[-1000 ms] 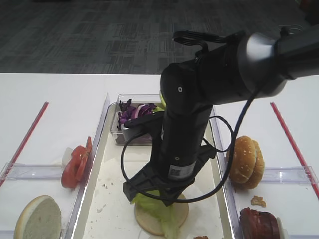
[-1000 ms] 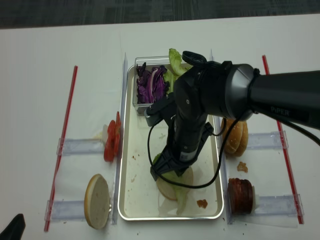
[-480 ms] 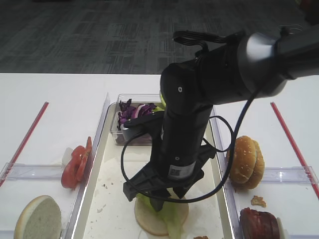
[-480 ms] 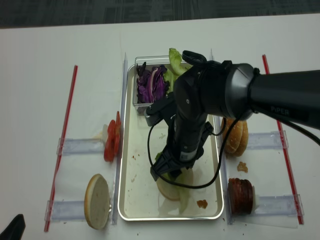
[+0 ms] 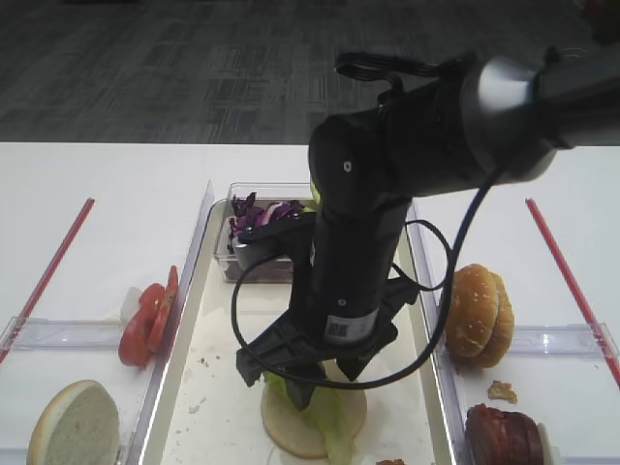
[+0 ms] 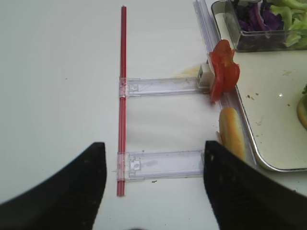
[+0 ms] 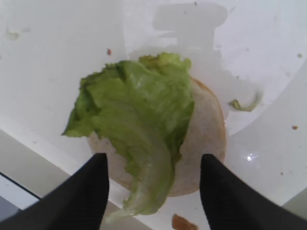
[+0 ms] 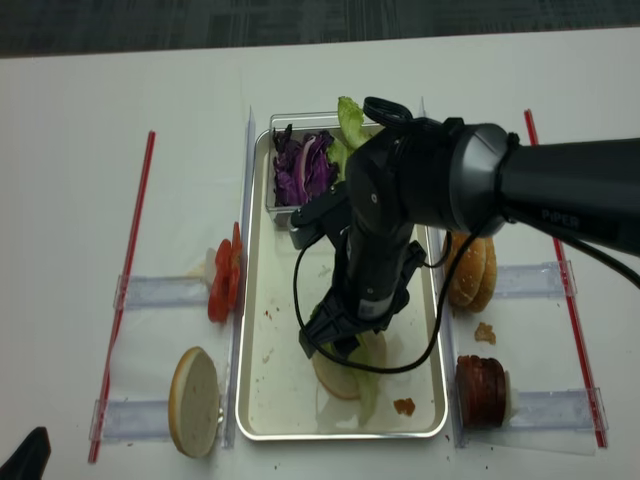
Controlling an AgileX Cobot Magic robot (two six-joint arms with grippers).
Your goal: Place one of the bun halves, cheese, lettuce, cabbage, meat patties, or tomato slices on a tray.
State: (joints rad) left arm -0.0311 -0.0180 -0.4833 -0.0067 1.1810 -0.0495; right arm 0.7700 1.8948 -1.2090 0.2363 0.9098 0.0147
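A light-green lettuce [image 7: 139,110] leaf lies loose across a flat pale bun half [image 7: 206,129] on the cream floor of the silver-rimmed tray [image 8: 240,380]. My right gripper [image 7: 153,158] hangs just above it, open, with a black finger on either side and nothing between them. From the high views the gripper [image 5: 305,383] covers the leaf's upper end, and the lettuce [image 8: 365,385] trails off the bun half [image 8: 335,378] toward the tray's near end. My left gripper [image 6: 152,158] is open over the bare table left of the tray, above a clear plastic strip.
A clear tub of purple cabbage [image 8: 303,165] stands at the tray's far end. Tomato slices [image 8: 225,280] and another bun half [image 8: 195,400] rest left of the tray. A seeded bun [image 8: 470,272] and meat patties [image 8: 482,388] sit to the right. Red strips [image 8: 130,270] edge the table.
My right gripper's jaws have opened and let go of the lettuce, which now rests on the bun half. The gripper has lifted slightly. The left gripper has not moved.
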